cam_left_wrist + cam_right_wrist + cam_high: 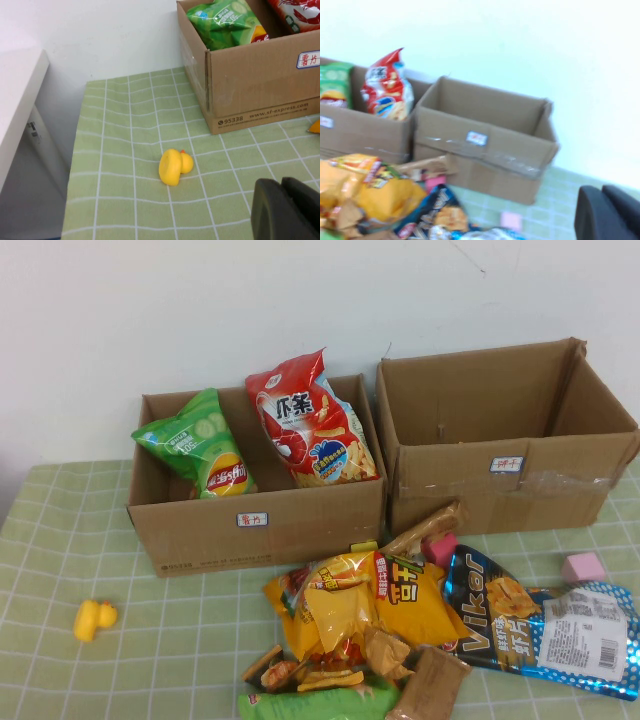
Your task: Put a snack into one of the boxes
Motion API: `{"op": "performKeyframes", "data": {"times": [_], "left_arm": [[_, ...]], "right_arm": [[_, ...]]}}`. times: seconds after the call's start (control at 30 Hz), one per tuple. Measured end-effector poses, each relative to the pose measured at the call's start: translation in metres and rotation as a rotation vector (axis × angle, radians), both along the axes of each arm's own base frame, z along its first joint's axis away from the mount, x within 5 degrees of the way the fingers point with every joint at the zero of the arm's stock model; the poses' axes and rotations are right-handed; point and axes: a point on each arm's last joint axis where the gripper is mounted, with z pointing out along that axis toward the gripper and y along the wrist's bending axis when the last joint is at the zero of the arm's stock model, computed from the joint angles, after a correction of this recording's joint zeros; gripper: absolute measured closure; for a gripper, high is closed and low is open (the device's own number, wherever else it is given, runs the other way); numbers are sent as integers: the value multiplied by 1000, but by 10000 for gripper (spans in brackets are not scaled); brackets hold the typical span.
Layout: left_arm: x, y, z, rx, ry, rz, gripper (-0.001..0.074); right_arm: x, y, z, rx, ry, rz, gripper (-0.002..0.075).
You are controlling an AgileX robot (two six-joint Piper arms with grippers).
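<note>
A: Where do the arms stand?

B: Neither shows from above. The left gripper (287, 210) is a dark shape at the edge of its wrist view, over the cloth near the duck (175, 166). The right gripper (607, 212) sits likewise at the corner of its own view, out beyond the empty box. Both hands are fully shut; neither holds anything I can see.

A: And the snacks?

B: Nearest, at 6 o'clock on the table, lies the pile (350, 640): a yellow bag (365, 605) on top, a green pack (320, 705) under the near edge, brown bars around it. The blue Viker bag (540, 625) lies flat at about 4 o'clock, touching the pile.

A: Which would you take?

B: I judge the yellow bag the best pick. It lies uppermost, so nothing pins it. Grip a crimped edge or a fold, not the puffed middle, which will likely slip. Lift straight up so loose bars do not drag along.

A: Then where?

B: Farther back, the left box (255, 525) at 11 o'clock already holds a green bag and a red bag upright. The right box (505, 475) at 1 o'clock looks empty.

A: The setting?

B: A green checked cloth (60, 540) covers the table; a plain white wall stands behind.
</note>
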Motion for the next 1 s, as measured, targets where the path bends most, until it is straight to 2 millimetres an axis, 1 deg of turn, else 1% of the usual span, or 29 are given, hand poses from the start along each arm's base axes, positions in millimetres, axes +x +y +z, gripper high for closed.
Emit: {"op": "performKeyframes", "data": {"times": [0.1,0.27,0.3,0.4,0.53,0.6,0.77,0.9,1.0], "left_arm": [[0,0,0,0,0,0,736],[0,0,0,0,0,0,736],[0,0,0,0,0,0,736],[0,0,0,0,0,0,736],[0,0,0,0,0,0,736],[0,0,0,0,0,0,736],[0,0,0,0,0,0,736],[0,0,0,0,0,0,736],[0,0,0,0,0,0,736]], "right_arm": [[9,3,-11,29,5,12,728],[31,6,-40,40,-13,6,728],[39,8,-57,45,3,1,728],[50,9,-85,53,29,-9,728],[60,9,-115,60,15,-21,728],[62,10,-126,65,13,-26,728],[62,8,-135,83,70,-52,728],[61,4,-140,123,139,-138,728],[61,1,-141,145,155,-186,728]]}}
